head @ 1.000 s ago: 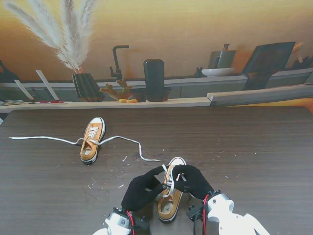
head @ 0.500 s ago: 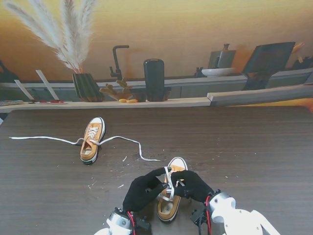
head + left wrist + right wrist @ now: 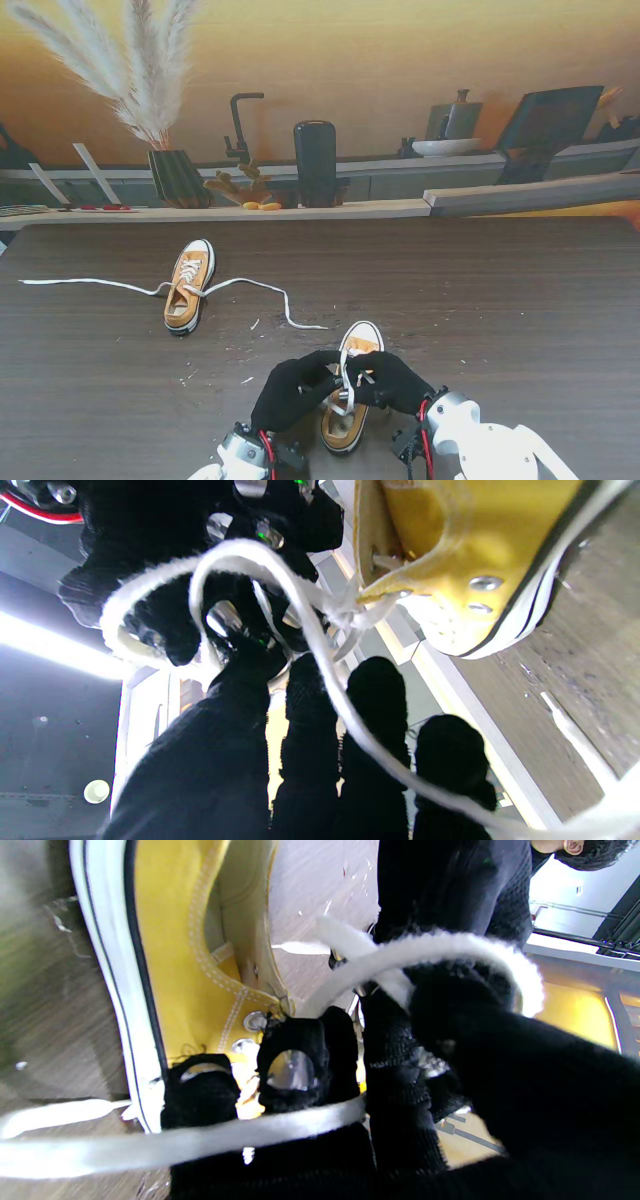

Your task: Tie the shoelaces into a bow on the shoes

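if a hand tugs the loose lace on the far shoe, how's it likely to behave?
Probably floppy: the white lace of the far shoe lies in loose curves flat on the table, so it would drape, not push. The shoe looks small and light, lying untied with nothing bracing it, so a firm tug may drag or swivel it rather than tighten anything.
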Robot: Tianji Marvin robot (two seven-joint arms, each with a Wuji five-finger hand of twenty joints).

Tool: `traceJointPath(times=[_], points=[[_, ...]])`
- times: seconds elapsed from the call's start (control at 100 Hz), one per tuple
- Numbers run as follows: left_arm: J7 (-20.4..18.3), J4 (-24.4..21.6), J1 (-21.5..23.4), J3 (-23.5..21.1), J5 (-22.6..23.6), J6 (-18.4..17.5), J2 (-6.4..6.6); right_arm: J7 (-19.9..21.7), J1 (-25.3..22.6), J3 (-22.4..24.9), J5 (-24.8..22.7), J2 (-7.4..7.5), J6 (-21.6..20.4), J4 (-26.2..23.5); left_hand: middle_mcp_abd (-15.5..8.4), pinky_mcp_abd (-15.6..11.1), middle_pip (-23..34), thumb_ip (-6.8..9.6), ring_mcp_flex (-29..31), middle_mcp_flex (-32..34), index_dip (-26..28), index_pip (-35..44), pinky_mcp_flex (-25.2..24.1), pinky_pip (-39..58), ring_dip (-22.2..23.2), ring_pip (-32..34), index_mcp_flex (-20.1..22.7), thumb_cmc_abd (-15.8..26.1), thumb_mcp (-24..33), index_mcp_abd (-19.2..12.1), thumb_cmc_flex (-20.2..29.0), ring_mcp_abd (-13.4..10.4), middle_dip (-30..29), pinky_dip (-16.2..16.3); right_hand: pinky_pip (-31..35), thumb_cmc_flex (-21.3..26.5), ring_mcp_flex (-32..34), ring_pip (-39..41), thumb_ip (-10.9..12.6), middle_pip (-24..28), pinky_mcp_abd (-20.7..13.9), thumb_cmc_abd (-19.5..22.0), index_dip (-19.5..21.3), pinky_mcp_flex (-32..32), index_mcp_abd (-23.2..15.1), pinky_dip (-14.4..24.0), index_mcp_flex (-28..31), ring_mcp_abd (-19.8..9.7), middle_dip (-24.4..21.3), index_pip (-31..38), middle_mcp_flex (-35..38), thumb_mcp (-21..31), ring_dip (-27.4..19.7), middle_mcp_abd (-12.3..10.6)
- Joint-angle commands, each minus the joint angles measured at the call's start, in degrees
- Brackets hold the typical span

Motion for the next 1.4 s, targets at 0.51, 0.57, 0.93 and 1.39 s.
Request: traceJointPath(times=[0.51, 0.57, 0.93, 1.39], points=[[-0.76, -1.52, 0.0, 0.57, 3.45, 4.2, 1.05, 0.43, -0.67, -0.06, 0.45, 0.15, -2.25, -0.51, -1.2, 0.62, 0.4, 2.36, 0.39, 2.27, 21.34, 22.72, 0.17, 0.57, 2.15, 2.25, 1.79, -7.2, 8.23, -8.97, -0.58, -1.35, 3.67, 0.75, 0.29, 0.26, 1.38, -0.06, 2.41, -0.45, -0.29, 1.22, 2.2, 0.12, -3.24, 0.46, 0.4, 0.04, -0.34, -0.65, 1.52, 0.2, 1.78, 0.56], [-1.23, -1.75, 0.07, 0.47, 3.54, 4.39, 1.23, 0.24, -0.89, 0.06, 0.47, 0.12, -2.49, -0.64, -1.97, 0.58, 1.85, 2.52, 0.28, 2.15, 24.75, 23.99, -0.03, 0.69, 2.15, 2.62, 0.52, -8.19, 13.16, -8.04, -2.63, -1.49, 4.75, 0.85, 0.21, 0.35, 1.18, -0.13, 2.39, -0.49, -0.33, 1.29, 2.24, -0.02, -3.25, 0.44, 0.4, -0.02, -0.31, -0.68, 1.51, 0.13, 1.78, 0.55], [-5.84, -3.94, 0.71, -0.29, 4.4, 6.55, 2.82, -0.39, -1.52, 0.32, 0.54, 0.0, -3.19, -1.02, -5.79, -1.16, 3.69, 3.49, -2.02, -2.05, 38.12, 31.1, -1.34, 1.0, 2.3, 2.13, -9.14, -6.13, 25.93, -2.48, -10.28, -3.75, 10.09, 1.31, -0.12, 0.42, 0.69, -0.4, 2.39, -0.8, -0.5, 1.23, 2.39, -0.4, -3.4, 0.35, 0.45, -0.12, -0.1, -0.81, 1.3, 0.05, 1.78, 0.31], [-10.19, -5.3, 1.49, -1.05, 2.59, 6.27, 3.62, -1.38, -2.02, 0.45, 0.71, -0.21, -3.74, -1.21, -5.37, -2.11, -2.76, 7.25, -5.18, -4.64, 39.45, 31.72, -4.05, -1.21, 3.29, -1.06, -13.59, -3.95, 24.29, -3.1, -11.28, -4.14, 12.96, 1.7, -0.14, 0.39, 1.15, -0.96, 2.22, -1.03, -0.42, 1.46, 2.35, -0.36, -3.87, 0.37, 0.54, 0.42, -0.01, -1.09, 1.49, -0.25, 1.78, 0.27]])
